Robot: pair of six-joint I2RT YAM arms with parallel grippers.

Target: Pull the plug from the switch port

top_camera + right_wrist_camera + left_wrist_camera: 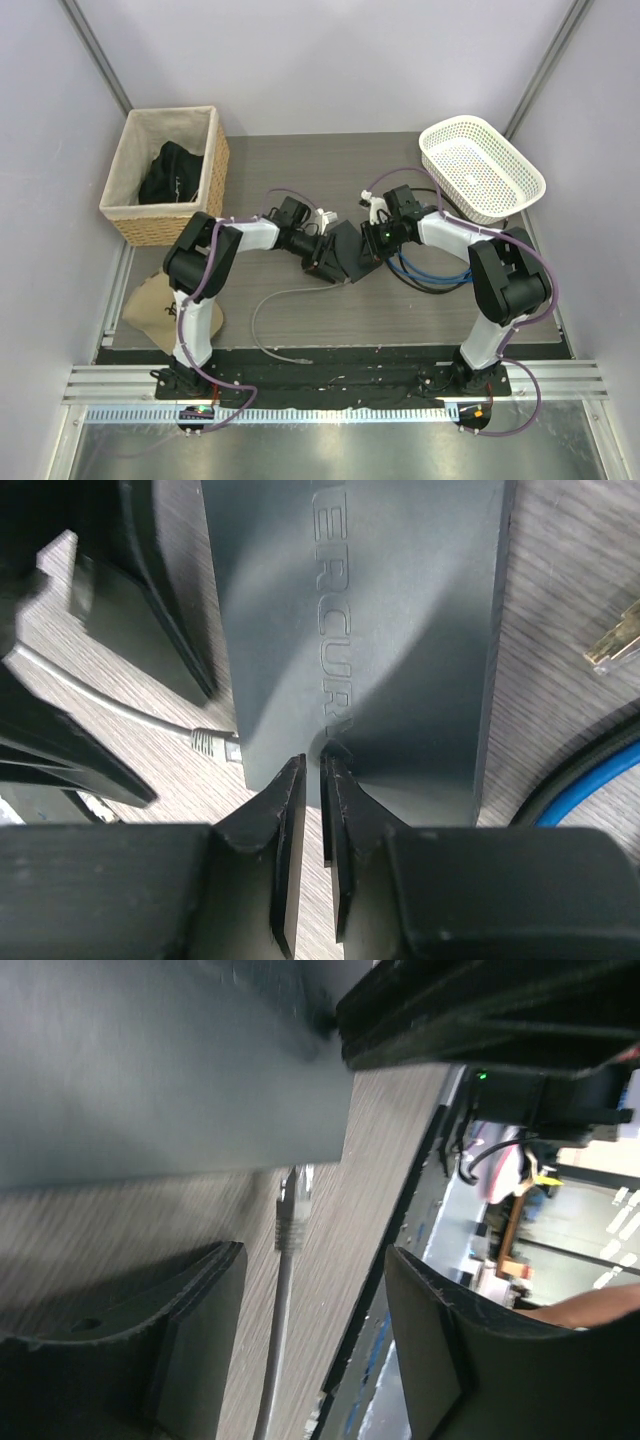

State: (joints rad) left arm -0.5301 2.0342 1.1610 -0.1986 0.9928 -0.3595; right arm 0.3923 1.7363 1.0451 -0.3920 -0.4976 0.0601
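Observation:
The flat black switch lies mid-table between both arms. A grey plug sits in a switch port on the box's edge, and the port itself is hidden behind it. The plug's grey cable curls toward the near edge. My left gripper is open, its fingers on either side of the cable just below the plug, touching nothing. My right gripper has its jaws drawn to a thin slit, tips against the switch at its near edge. The plug also shows there at the box's left side.
A wicker basket holding black cloth stands back left, a white mesh basket back right. Blue and black cables coil by the right arm, with a loose clear plug nearby. Tan cloth lies left.

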